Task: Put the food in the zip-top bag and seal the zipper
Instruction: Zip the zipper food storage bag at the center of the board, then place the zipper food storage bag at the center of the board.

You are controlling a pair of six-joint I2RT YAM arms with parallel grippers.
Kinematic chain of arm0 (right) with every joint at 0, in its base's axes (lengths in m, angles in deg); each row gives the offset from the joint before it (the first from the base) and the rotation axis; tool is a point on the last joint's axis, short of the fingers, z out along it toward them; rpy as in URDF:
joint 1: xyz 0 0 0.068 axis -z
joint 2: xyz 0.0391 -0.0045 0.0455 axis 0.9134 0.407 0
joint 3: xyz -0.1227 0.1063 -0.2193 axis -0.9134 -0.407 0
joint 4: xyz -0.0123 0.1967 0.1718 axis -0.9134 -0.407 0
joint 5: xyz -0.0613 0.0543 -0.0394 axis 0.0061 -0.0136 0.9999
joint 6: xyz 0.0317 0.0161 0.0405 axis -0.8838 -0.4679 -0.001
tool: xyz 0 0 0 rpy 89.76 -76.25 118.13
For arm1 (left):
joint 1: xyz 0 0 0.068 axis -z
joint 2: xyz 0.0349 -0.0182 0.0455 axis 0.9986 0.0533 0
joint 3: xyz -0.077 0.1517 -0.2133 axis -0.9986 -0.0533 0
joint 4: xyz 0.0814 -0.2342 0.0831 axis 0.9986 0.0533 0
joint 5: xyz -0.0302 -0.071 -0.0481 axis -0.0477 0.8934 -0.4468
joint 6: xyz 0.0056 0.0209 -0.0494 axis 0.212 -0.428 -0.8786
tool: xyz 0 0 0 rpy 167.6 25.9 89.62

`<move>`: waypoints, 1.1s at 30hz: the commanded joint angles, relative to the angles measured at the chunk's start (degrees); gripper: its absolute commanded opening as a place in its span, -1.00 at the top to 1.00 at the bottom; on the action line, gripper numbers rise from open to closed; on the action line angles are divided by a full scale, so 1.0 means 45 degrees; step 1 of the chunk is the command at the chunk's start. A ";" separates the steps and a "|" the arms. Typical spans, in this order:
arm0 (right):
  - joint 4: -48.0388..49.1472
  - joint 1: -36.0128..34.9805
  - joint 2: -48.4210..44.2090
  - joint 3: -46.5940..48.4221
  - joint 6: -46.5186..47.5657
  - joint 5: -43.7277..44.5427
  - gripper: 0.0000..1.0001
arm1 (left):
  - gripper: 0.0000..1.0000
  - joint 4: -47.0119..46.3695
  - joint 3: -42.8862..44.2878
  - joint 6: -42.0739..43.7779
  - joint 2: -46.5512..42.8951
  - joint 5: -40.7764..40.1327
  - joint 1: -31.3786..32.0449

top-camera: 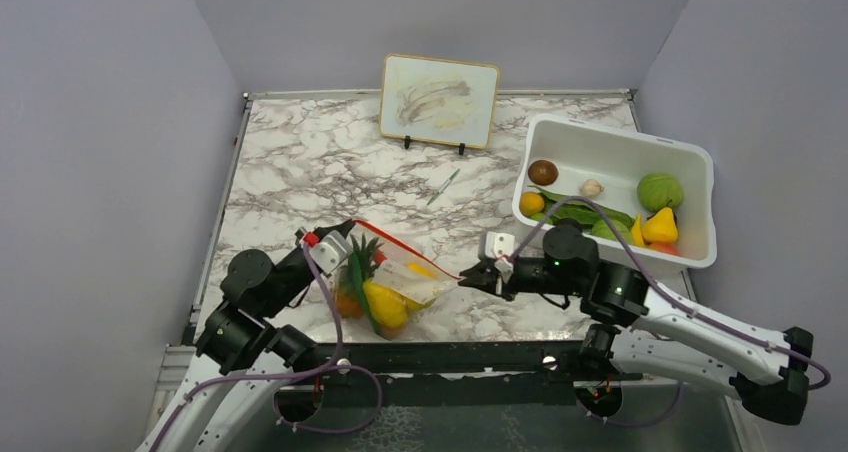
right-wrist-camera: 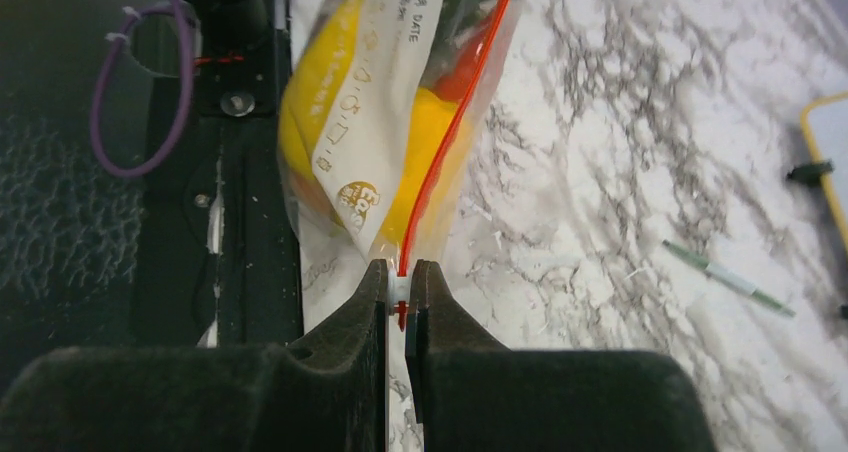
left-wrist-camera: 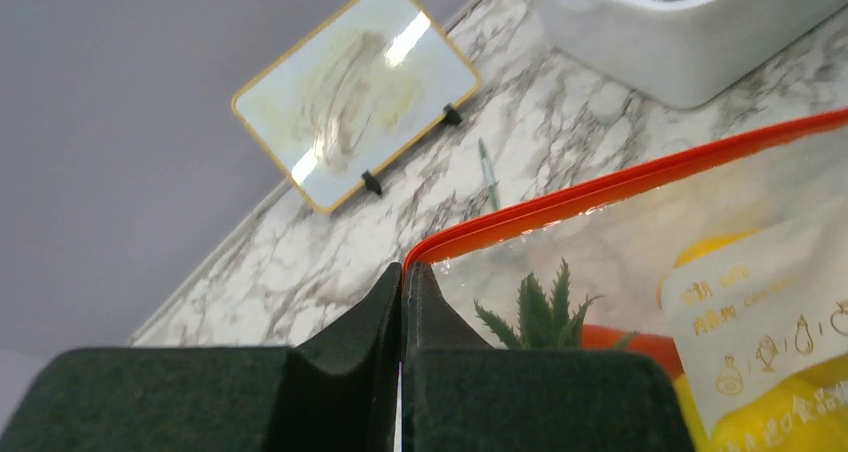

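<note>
Pinching opposite ends of the zipper (top-camera: 405,254), the left gripper (top-camera: 324,240) and right gripper (top-camera: 470,278) are clamped tight on it, holding the zip-top bag (top-camera: 415,282) near the table (top-camera: 300,162) front edge. A pineapple (top-camera: 362,262) and yellow pepper (top-camera: 386,306) sit inside; other food (top-camera: 660,192) lies in the white bin (top-camera: 620,132). Sealing looks underway, possibly finished.

Left wrist view: the white bin (left-wrist-camera: 680,52) is cut off by the top edge; the zip-top bag (left-wrist-camera: 640,222) runs out past the right and bottom edges. Print on its label (left-wrist-camera: 760,322) is partly readable. Right wrist view: the board (right-wrist-camera: 832,162) is cut by the right edge. Top view: the green pods (top-camera: 585,213) lie partly hidden behind the right arm (top-camera: 568,244)
</note>
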 commanded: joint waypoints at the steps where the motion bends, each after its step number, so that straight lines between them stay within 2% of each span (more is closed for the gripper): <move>1: 0.2539 0.0045 0.1689 -0.0532 -0.1622 0.2598 0.99 | 1.00 -0.1160 -0.0553 -0.0760 0.1335 -0.2967 -0.0192; 8: 0.4531 0.0184 0.3128 -0.0951 -0.0908 0.6543 0.99 | 1.00 -0.3485 0.0082 -0.1021 0.4715 -0.3635 -0.0194; 11: 0.4788 0.0531 0.3764 -0.0898 -0.0816 0.6700 0.99 | 1.00 -0.4366 0.0251 -0.1299 0.6010 -0.4080 -0.0206; 16: 0.4929 0.0621 0.4599 -0.1002 -0.0861 0.6690 0.99 | 0.97 -0.4467 0.0594 -0.1986 0.7284 -0.3671 -0.0223; 20: 0.6087 0.0696 0.4943 -0.1565 -0.1042 0.7616 0.83 | 0.83 -0.4673 0.0584 -0.2036 0.7636 -0.4002 -0.0233; 24: 0.6364 0.0705 0.5075 -0.1461 -0.1710 0.8516 0.61 | 0.51 -0.4196 0.0936 -0.1772 0.8037 -0.3090 -0.0232; 27: 0.5311 0.0701 0.5092 -0.0796 -0.2230 0.8371 0.25 | 0.09 -0.4088 0.1060 -0.2141 0.8062 -0.3047 -0.0232; 30: 0.3873 0.0709 0.5052 0.0181 -0.3409 0.8274 -0.24 | -0.26 -0.4015 0.1192 -0.2535 0.7870 -0.3114 -0.0215; 31: 0.3271 0.0700 0.4998 0.0598 -0.3839 0.8018 -0.46 | -0.36 -0.3927 0.1283 -0.2709 0.7819 -0.3094 -0.0229; 32: 0.2894 0.0711 0.4925 0.0880 -0.4237 0.7652 -0.85 | -0.49 -0.3835 0.1390 -0.2909 0.7776 -0.3016 -0.0233; 33: 0.2653 0.0700 0.4804 0.1079 -0.4596 0.7340 -0.98 | -0.68 -0.3751 0.1499 -0.3134 0.7729 -0.2982 -0.0226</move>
